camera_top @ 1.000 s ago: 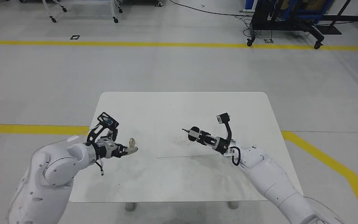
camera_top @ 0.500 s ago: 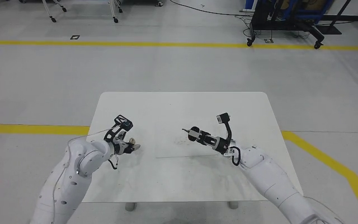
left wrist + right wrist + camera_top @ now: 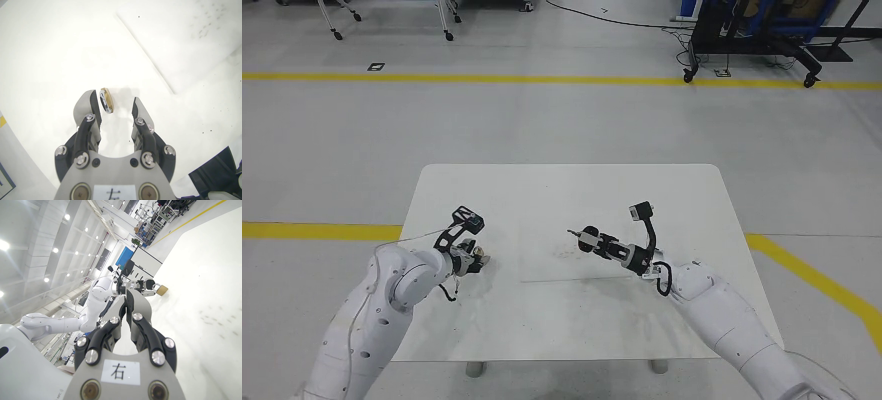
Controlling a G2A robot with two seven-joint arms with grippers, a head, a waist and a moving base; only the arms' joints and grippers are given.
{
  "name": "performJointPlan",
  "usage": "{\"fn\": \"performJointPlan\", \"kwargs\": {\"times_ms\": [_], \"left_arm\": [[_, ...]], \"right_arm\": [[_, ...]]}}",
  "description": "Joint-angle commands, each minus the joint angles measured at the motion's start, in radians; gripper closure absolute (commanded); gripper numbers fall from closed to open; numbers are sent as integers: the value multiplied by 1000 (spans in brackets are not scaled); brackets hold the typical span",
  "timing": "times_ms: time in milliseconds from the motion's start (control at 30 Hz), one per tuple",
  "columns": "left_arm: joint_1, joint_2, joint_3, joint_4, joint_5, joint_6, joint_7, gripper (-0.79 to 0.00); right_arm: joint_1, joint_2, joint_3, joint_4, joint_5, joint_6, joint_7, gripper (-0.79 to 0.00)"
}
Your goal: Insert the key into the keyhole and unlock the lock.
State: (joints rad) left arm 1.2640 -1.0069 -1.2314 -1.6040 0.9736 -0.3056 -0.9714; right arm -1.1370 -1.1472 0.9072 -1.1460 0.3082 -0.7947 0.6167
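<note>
Our left jaws stand apart with the padlock [image 3: 107, 103] between them. It sits just beside one pad [image 3: 95, 106] and well clear of the other, and we cannot tell whether it touches that pad. The padlock appears to rest on the surface [image 3: 56, 47], standing on edge and tilted, with its chrome shackle turned back towards those jaws. Our right jaws are pressed together, well apart from the padlock across the surface. A thin sliver pokes out past their tips, and we take it for the key [image 3: 571, 233]. We judge the padlock small but dense and quite rigid. Its brass body offers flat faces that a pad can bite on, while the rounded, polished shackle would likely slip. We would therefore close on the two broad faces of the body, leaving free the end away from the shackle, where we expect the keyhole. The key looks light, thin and stiff, so it is liable to swivel in a pinch. It is best held by its wide head with the blade pointing out straight. We count one padlock, one key and two sets of jaws.
</note>
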Motion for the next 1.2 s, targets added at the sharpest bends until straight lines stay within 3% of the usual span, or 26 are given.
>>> {"fn": "performJointPlan", "kwargs": {"times_ms": [0,300,567,767,1167], "left_arm": [[-3,0,1,10,-3,2,-1,-320],[-27,-5,17,51,-34,11,-15,-71],[-67,-13,47,94,-35,30,-11,0],[-86,-17,59,112,-46,28,-3,0],[-112,-21,74,141,-68,11,-1,-160]], "right_arm": [[0,0,0,0,0,0,0,0],[0,0,0,0,0,0,0,0],[0,0,0,0,0,0,0,0],[0,0,0,0,0,0,0,0],[0,0,0,0,0,0,0,0]]}}
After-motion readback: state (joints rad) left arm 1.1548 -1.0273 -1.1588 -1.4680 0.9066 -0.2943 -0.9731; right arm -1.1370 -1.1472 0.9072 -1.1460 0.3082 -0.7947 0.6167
